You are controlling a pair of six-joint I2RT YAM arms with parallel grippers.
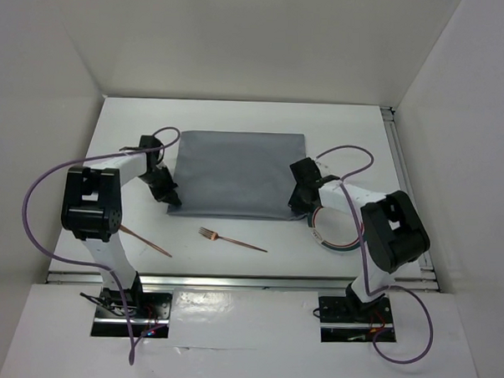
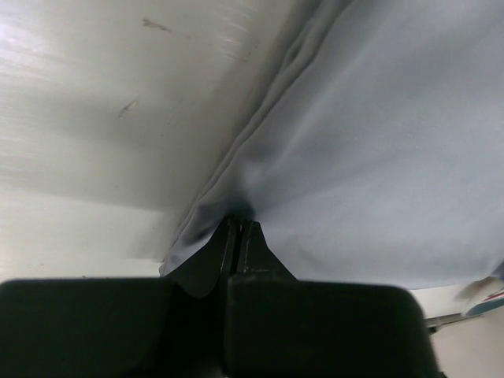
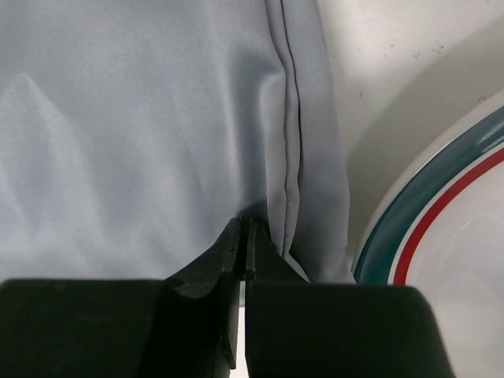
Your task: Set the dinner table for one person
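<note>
The white dinner table (image 1: 346,130) carries a grey cloth mat (image 1: 236,173) lying flat in its middle. My left gripper (image 1: 171,194) is shut on the mat's near left corner; in the left wrist view its jaws (image 2: 239,226) pinch the bunched cloth (image 2: 378,157). My right gripper (image 1: 300,206) is shut on the mat's near right corner; in the right wrist view its jaws (image 3: 245,226) pinch the cloth (image 3: 142,118) beside the folded hem. A copper fork (image 1: 231,239) lies on the table in front of the mat.
A second copper utensil (image 1: 147,240) lies partly under my left arm. A white plate with green and red rim bands (image 1: 323,236) sits under my right arm; it also shows in the right wrist view (image 3: 441,236). Aluminium rails (image 1: 403,175) run along the right and near edges.
</note>
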